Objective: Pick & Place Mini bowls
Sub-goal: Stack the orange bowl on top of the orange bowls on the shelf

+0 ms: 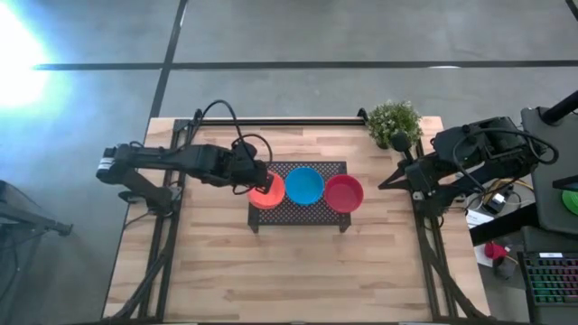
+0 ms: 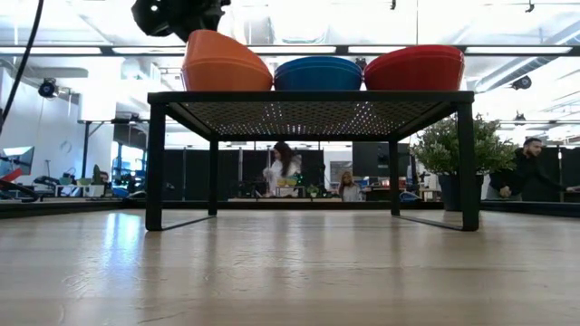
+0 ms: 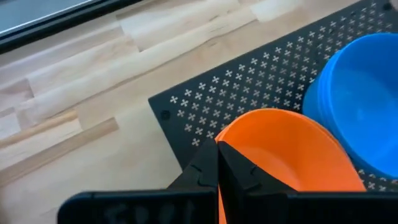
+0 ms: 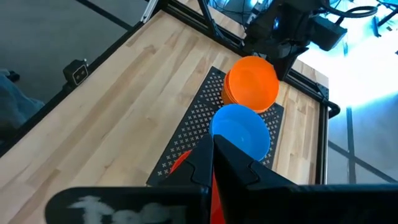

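Three nested stacks of mini bowls, plain glossy plastic, round, in row atop dark mesh rack (image 1: 299,209): one orange stack (image 1: 267,191), one blue stack (image 1: 304,185), one red stack (image 1: 343,193). Blue in middle, touching both neighbours. Top orange bowl tilted, one edge raised off rack; blue sits level, red's rim slants. Left gripper (image 1: 256,181) at orange bowl's outer rim, jaws clamped on rim. Right gripper (image 1: 386,181) off rack near table's right edge, jaws together, holding nothing. One potted plant (image 1: 395,121) at table's far right corner. Wooden table (image 1: 226,271).
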You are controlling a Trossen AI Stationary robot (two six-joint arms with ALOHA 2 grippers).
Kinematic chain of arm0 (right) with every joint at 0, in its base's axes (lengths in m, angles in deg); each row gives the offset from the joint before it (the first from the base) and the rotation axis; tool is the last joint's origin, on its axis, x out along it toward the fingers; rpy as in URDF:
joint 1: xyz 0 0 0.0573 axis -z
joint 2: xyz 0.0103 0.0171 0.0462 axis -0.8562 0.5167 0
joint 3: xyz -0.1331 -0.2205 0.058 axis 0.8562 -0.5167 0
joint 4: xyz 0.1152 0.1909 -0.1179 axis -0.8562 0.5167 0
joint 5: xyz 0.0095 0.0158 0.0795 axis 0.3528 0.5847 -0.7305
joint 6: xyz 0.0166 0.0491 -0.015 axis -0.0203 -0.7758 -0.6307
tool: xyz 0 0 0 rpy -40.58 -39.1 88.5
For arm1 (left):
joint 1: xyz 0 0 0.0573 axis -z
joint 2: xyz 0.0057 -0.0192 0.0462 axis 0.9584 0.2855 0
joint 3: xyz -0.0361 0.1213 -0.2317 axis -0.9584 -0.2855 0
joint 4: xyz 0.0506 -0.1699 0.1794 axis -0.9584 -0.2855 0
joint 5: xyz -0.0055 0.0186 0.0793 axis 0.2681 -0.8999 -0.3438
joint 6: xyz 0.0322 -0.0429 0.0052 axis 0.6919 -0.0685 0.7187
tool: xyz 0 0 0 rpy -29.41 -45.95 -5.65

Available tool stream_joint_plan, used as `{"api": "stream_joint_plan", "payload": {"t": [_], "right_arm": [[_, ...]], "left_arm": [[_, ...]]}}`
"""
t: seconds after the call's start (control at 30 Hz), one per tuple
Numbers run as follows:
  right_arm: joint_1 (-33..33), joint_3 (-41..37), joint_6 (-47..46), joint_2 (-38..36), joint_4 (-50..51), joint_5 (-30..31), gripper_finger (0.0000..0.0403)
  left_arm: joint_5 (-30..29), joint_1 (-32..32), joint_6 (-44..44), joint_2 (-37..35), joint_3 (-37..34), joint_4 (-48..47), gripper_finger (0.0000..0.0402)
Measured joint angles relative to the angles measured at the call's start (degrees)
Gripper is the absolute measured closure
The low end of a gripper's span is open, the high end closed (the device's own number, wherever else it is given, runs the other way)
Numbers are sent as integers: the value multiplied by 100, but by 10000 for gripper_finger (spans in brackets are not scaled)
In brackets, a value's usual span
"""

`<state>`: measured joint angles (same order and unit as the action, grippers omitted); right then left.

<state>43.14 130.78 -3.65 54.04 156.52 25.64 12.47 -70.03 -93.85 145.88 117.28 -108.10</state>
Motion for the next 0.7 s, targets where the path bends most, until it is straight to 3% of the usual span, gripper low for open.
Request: {"api": "stream_joint_plan", "payload": {"t": [0.2,0.43,0.7], "right_arm": [[1,0,85,0,-2,1,394],[0,0,94,0,-4,2,394],[0,0,85,0,-7,2,394]], "left_arm": [[10,84,62,-134,356,92,401],[957,599,286,-139,543,337,401],[807,1046,-420,-132,511,-137,401]]}}
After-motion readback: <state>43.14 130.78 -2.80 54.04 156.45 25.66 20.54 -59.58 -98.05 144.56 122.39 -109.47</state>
